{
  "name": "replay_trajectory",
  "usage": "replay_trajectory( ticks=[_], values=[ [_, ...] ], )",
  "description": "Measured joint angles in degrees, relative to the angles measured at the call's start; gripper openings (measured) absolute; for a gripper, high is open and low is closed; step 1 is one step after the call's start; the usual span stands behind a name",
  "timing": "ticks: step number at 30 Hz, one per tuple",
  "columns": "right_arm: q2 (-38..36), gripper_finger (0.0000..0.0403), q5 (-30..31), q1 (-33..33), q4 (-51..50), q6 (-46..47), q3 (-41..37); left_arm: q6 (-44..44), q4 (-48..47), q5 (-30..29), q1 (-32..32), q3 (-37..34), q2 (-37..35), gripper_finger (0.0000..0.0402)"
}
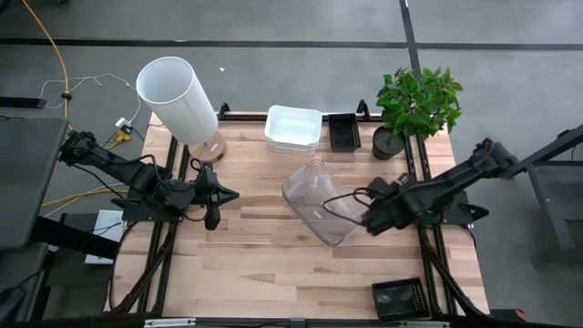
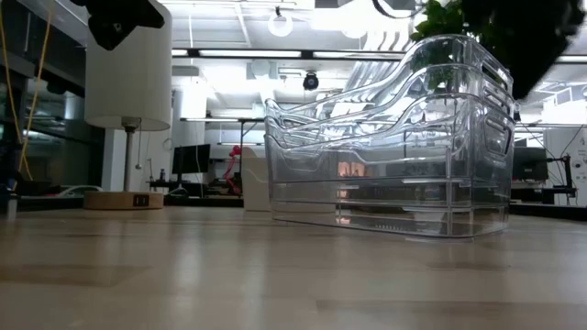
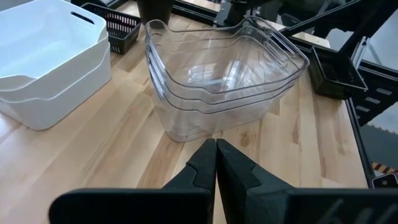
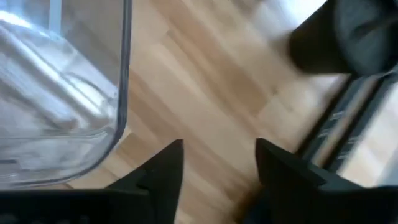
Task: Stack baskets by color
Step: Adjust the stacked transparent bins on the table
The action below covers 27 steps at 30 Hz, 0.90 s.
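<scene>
At table centre the clear baskets [image 1: 317,202] sit nested, white baskets [image 1: 292,129] stacked behind — black baskets [image 1: 343,132] (two, apart) remain; right gripper [image 4: 217,163] open and empty, left gripper [image 3: 216,163] closed, idle.

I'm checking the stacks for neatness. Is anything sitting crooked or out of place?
The clear basket stack sits turned at an angle to the table's edges, unlike the squarely placed white baskets. One black basket lies apart, near the front corner.

high: overhead, whole table [image 1: 273,273] | low: tabletop level; wrists: close | shared: clear baskets [image 1: 319,202]
</scene>
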Motion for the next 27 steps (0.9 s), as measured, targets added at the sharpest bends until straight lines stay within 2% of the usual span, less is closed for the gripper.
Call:
replay_trajectory(
  ticks=[4,7,10,18,23,27],
  values=[
    [-5.2,0.0119,-1.9,0.1,10.2,1.3,-9.9,-0.1,0.0,0.0,0.0,0.0,0.0,0.0],
    [-7.1,0.0062,-3.1,-0.3,19.7,-2.0,-16.4,-0.2,0.0,-1.0,0.0,0.0,0.0,0.0],
    [-8.0,0.0012,-3.6,-0.7,29.3,-7.1,-21.3,-1.1,0.1,-4.5,0.0,0.0,0.0,0.0],
    [-7.4,0.0016,-2.3,-3.3,59.8,-22.6,-29.7,-1.5,0.1,-9.0,0.0,0.0,0.0,0.0],
    [-4.9,0.0004,1.4,-8.1,73.8,-33.9,-30.6,-1.5,0.1,-10.8,0.0,0.0,0.0,0.0],
    [-1.1,0.0005,0.5,-12.3,84.5,-43.4,-30.6,-1.5,0.1,-10.8,0.0,0.0,0.0,0.0]
  ],
)
